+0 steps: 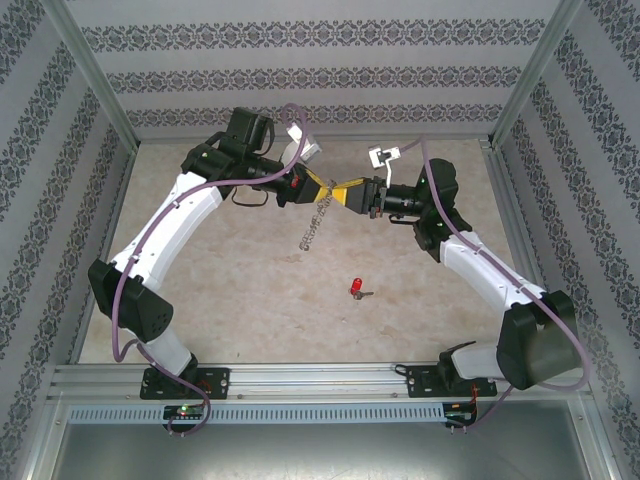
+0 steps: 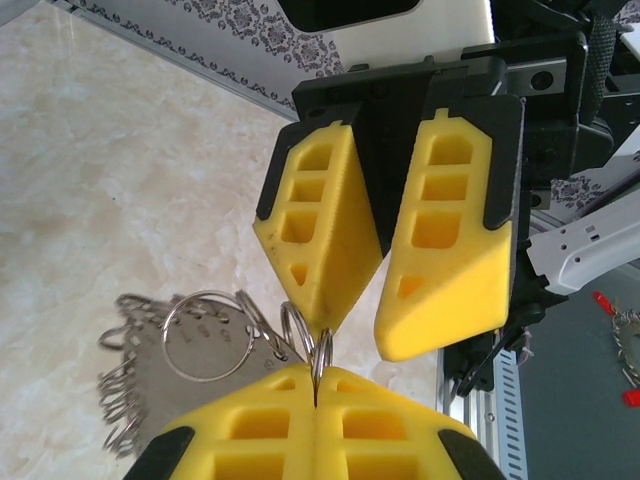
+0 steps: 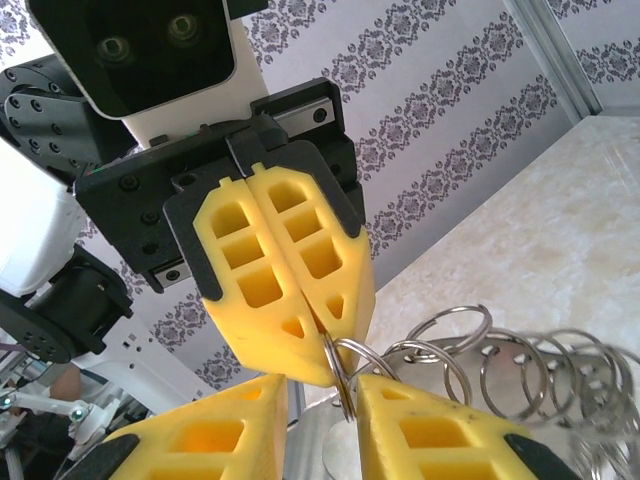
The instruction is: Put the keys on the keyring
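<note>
The keyring hangs above the middle of the table as a dangling bunch of silvery rings. My left gripper is shut on one ring at the top of the bunch, pinched thin between its yellow fingertips. My right gripper faces it tip to tip. Its jaws stand apart, and the pinched ring sits in the gap, close against one finger. The rest of the rings trail off to the side. The red-headed key lies alone on the table, nearer than both grippers.
Patterned walls and metal frame posts close in the marbled table on three sides. A metal rail carrying both arm bases runs along the near edge.
</note>
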You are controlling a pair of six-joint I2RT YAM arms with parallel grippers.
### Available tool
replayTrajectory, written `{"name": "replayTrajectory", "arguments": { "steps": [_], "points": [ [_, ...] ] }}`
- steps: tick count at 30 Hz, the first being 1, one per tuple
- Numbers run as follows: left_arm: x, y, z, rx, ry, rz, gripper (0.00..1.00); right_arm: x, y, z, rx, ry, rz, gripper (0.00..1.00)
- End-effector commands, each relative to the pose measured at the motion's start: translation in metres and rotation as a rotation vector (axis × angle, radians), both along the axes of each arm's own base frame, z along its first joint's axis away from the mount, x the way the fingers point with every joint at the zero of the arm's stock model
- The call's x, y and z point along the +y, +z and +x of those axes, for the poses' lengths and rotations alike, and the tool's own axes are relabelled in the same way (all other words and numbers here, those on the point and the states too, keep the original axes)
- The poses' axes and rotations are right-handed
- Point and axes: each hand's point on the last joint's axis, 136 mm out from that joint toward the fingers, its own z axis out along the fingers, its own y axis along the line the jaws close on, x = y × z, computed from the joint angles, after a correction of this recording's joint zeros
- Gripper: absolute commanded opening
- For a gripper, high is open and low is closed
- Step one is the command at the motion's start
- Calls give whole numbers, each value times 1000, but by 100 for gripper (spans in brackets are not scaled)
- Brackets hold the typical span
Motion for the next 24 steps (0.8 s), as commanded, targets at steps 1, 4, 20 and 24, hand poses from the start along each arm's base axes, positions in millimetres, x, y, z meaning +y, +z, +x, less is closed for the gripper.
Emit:
{"name": "replayTrajectory", "arguments": {
  "steps": [1,4,20,24],
  "points": [
    [-9,16,-10,-41,-56,-45,0,7,16,-3,-71,22,13,26],
    [-11,14,-10,-37,-60,-46,0,9,16,-2,-69,25,13,22],
    [35,72,35,-45,224,-358,37,-8,37,6,-222,-4,21,0],
    [33,87,26,-22,180,-446,36,-9,48,8,-261,-18,33,0]
  ]
}}
